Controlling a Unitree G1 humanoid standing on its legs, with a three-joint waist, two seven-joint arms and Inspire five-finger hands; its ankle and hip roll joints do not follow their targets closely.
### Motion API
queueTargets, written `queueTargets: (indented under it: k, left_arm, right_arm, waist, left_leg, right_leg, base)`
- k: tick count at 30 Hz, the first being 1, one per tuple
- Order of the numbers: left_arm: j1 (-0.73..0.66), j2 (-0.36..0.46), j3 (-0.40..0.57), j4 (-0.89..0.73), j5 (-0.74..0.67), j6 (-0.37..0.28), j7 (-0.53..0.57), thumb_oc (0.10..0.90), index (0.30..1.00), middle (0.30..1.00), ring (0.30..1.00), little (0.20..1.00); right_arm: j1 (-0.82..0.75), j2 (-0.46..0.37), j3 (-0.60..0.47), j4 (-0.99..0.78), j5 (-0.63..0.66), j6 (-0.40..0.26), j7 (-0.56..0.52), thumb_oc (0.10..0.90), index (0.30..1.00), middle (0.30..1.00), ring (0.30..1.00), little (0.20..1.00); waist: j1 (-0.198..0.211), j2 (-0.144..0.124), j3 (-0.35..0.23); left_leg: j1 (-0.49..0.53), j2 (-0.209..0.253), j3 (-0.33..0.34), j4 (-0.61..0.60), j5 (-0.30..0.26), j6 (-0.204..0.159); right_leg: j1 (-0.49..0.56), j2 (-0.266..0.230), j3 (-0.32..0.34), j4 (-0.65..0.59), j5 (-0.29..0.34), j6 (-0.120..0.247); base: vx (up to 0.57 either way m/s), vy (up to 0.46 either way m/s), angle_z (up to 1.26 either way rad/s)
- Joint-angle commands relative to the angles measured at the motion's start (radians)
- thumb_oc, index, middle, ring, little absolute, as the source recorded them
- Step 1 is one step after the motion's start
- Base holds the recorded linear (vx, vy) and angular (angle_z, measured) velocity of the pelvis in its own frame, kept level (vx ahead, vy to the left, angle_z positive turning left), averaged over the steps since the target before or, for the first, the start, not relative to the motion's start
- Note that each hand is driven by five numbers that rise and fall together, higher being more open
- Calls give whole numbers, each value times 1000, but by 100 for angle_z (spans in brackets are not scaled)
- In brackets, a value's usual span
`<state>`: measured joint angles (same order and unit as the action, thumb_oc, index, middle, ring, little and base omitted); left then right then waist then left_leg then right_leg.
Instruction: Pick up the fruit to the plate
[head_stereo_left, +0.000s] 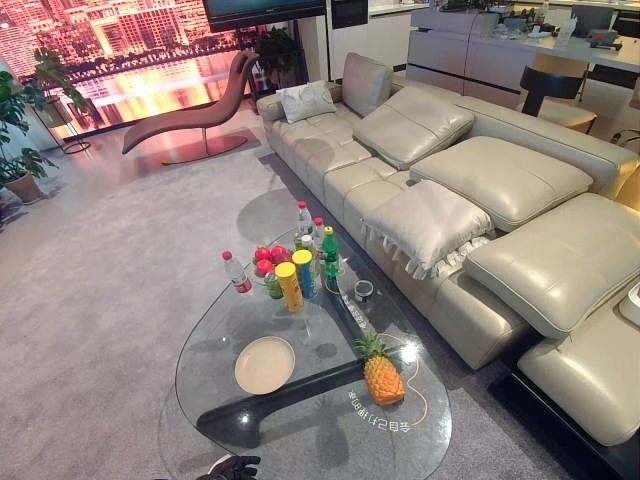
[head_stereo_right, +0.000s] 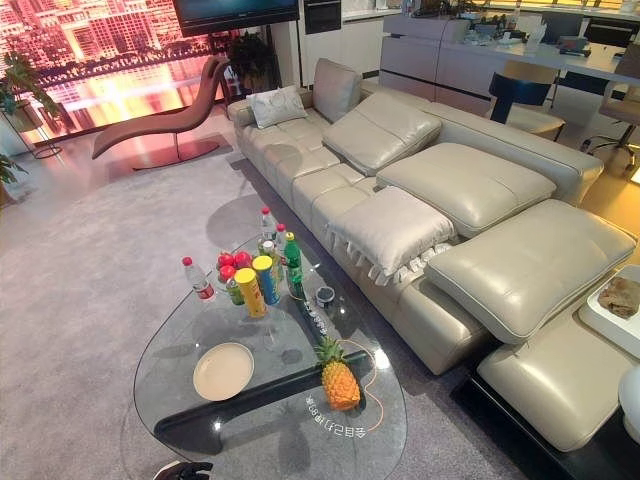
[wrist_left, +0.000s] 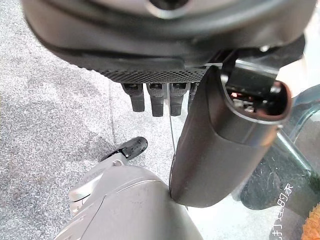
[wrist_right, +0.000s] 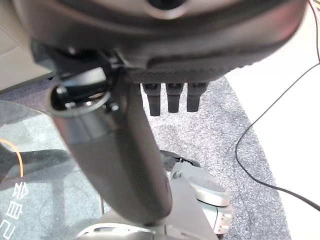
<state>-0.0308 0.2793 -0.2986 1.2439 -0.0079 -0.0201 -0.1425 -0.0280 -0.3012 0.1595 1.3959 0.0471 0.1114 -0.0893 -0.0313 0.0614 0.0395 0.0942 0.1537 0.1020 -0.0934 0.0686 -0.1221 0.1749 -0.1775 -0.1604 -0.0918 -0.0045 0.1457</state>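
A pineapple stands on the near right part of the oval glass table. An empty cream plate lies to its left on the glass. Red round fruit sits in a heap at the table's far end, behind the cans. My left hand hangs over the carpet beside the table edge, fingers straight, thumb out, holding nothing. My right hand hangs the same way by the table's other side, also empty.
Several bottles, two tall cans and a small cup crowd the table's far end. A beige sofa runs along the right, close to the table. Grey carpet lies to the left.
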Motion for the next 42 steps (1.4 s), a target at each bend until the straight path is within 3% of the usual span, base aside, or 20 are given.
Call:
queueTargets:
  k: [1,14,19,26,29,34,38,42]
  left_arm:
    - [-86,-9,-6,62,0,-9,-11,800,900,900,900,900]
    - [-81,-7,-2,62,-6,2,-5,800,900,900,900,900]
    - [-77,-9,-13,47,-47,7,9,800,900,900,900,900]
    - [-100,-8,-10,19,-107,0,31,800,900,900,900,900]
    - [-125,5,-3,9,-132,-12,31,800,900,900,900,900]
    - [-169,23,-5,1,-197,-12,12,800,900,900,900,900]
    - [-213,35,-4,-11,-317,-9,-104,800,900,900,900,900]
    - [-272,60,9,-35,-485,8,-185,800,900,900,900,900]
  right_arm:
    - [-100,-19,-24,85,-1,0,-12,800,900,900,900,900]
    - [-94,-21,-23,82,-13,5,-5,800,900,900,900,900]
    - [-97,-27,-10,70,-8,19,-5,800,900,900,900,900]
    - [-117,-30,4,48,-5,20,-23,800,900,900,900,900]
    - [-143,-44,6,24,10,17,-31,800,900,900,900,900]
    - [-187,-73,19,-4,42,19,-30,800,900,900,900,900]
    - [-222,-106,18,-30,70,-1,-36,800,900,900,900,900]
    - [-274,-136,6,-73,140,-57,-93,800,900,900,900,900]
  waist:
    - [28,-20,35]
    - [27,-20,48]
    - [23,-12,89]
    - [16,5,195]
    - [10,14,274]
    - [4,17,346]
    - [3,20,400]
    - [5,13,463]
  left_leg:
    - [61,19,27,6,-65,3]
    - [55,18,21,6,-64,3]
    - [23,13,20,6,-52,3]
    - [-78,-5,8,6,-15,7]
    - [-149,-23,-6,6,4,15]
    - [-209,-37,-16,6,16,26]
    - [-248,-48,-19,6,26,28]
    - [-354,-46,-13,90,27,24]
  right_leg:
    - [6,-64,-60,12,25,23]
    - [2,-60,-61,18,21,21]
    - [-32,-64,-53,17,34,22]
    - [-134,-77,-35,12,75,22]
    - [-218,-76,-22,30,89,15]
    - [-298,-60,4,76,80,-1]
    - [-357,-54,25,114,69,-6]
    - [-462,-57,26,187,66,-11]
  base:
    - [0,0,0]
    - [7,-1,0]
    - [9,-1,0]
    - [-98,3,-1]
    - [-205,5,1]
    - [-136,-7,-5]
    - [-102,-16,-4]
    - [-124,-55,-2]
